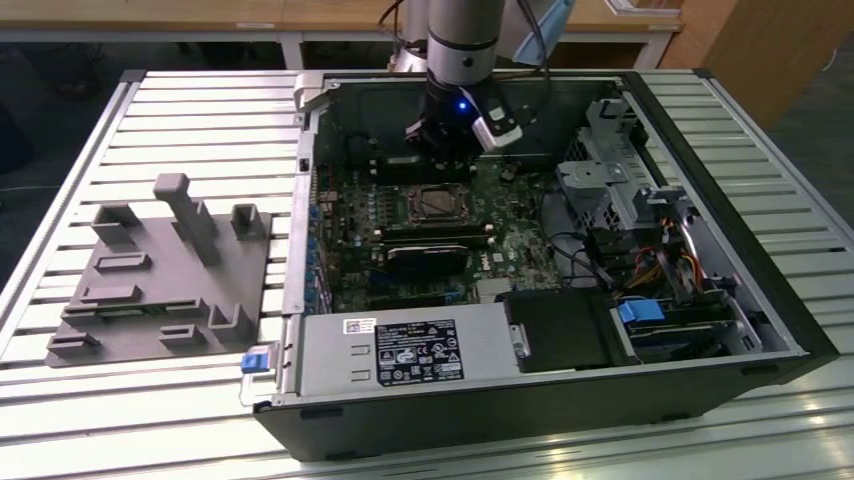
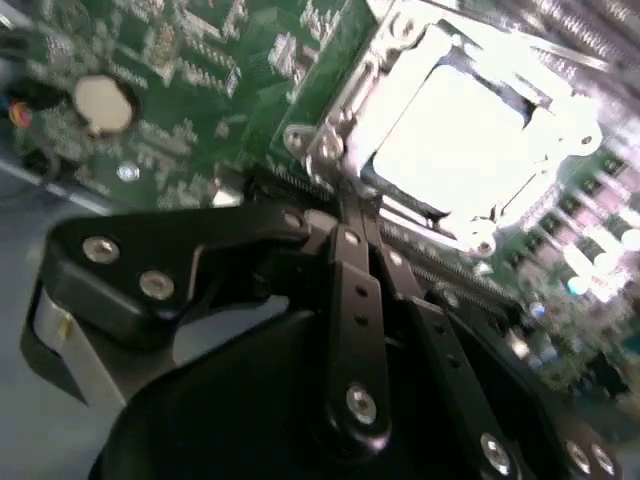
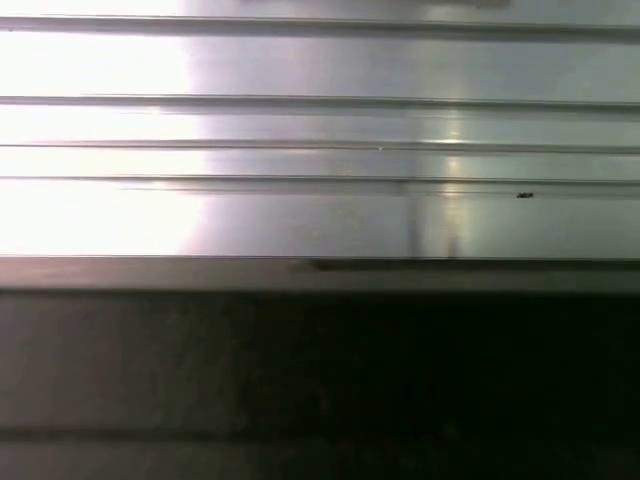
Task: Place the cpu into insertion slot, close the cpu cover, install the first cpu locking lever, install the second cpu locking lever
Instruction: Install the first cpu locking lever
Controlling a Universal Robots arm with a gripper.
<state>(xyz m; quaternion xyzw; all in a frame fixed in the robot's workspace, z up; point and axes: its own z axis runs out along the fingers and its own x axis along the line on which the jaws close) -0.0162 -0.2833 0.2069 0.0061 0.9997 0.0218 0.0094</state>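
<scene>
While the gripper [image 1: 447, 150] hangs inside the open computer case [image 1: 747, 300], at upper centre of the exterior view, you see it poised just behind the socket [image 1: 434, 203] on the green motherboard [image 1: 521, 265]. In the second wrist view the black linkage of the gripper [image 2: 345, 205] converges to a narrow point at the near edge of the socket [image 2: 330, 140]; the jaws look drawn close together with nothing visible between them, though the tips are partly hidden. The chip [image 2: 450, 135] appears already seated, its pale face glaring bright in the upper right of that view, framed by what seems to be the metal cover [image 2: 350, 90]; whether that cover is fully down you cannot tell.

Judged from this, the work stands at the cover or lever stage. To do it well, keep the tips off the chip's face, bear only on the metal frame or lever, and press evenly so the frame settles flat. Watch the small parts crowding the board nearby. The grey fixture tray [image 1: 160, 280] sits well apart at the exterior view's left.
</scene>
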